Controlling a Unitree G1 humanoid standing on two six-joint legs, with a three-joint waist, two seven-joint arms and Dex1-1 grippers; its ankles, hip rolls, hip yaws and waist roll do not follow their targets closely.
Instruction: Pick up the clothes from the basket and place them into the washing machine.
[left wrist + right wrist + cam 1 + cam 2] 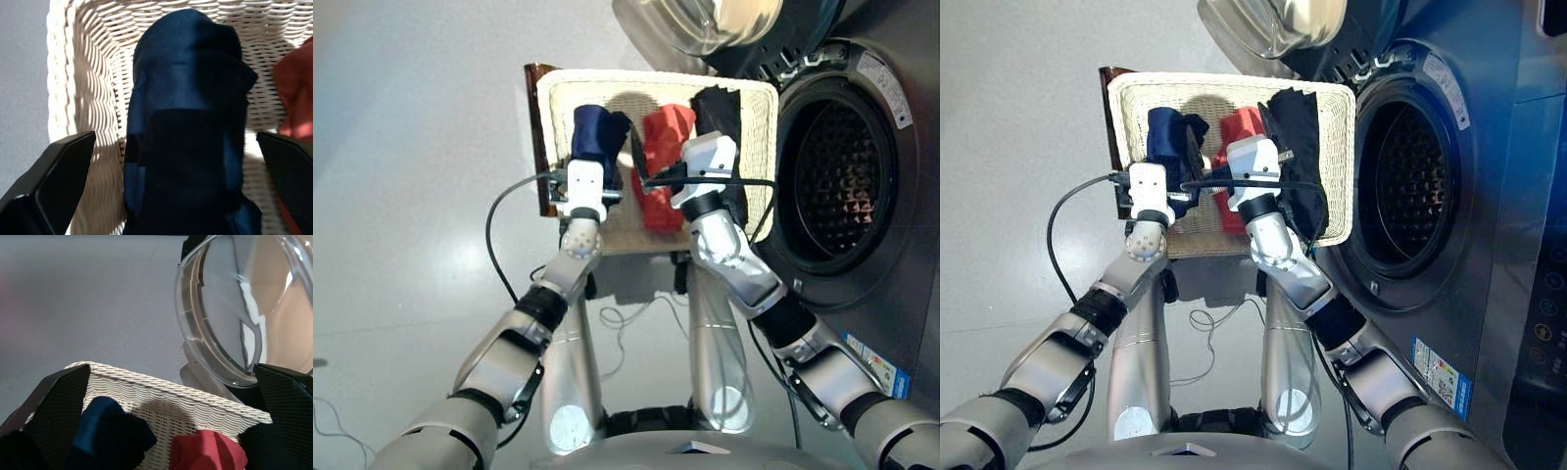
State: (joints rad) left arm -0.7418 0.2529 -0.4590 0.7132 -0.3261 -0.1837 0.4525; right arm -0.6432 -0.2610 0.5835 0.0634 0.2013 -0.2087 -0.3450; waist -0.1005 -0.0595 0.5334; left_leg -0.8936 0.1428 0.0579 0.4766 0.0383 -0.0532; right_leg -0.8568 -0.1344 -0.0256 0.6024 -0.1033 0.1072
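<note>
Straddling navy garment (pixel 186 122), spread left tool (pixel 171 196), clear of basket (pixel 93 73) rim.

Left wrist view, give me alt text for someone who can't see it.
A navy blue garment lies folded in the cream-white wicker basket, filling the middle of the picture, with the left pincer open and one black finger on either side of it. The edge of a coral red garment shows beside it, and grey floor lies beyond the basket's rim.
</note>
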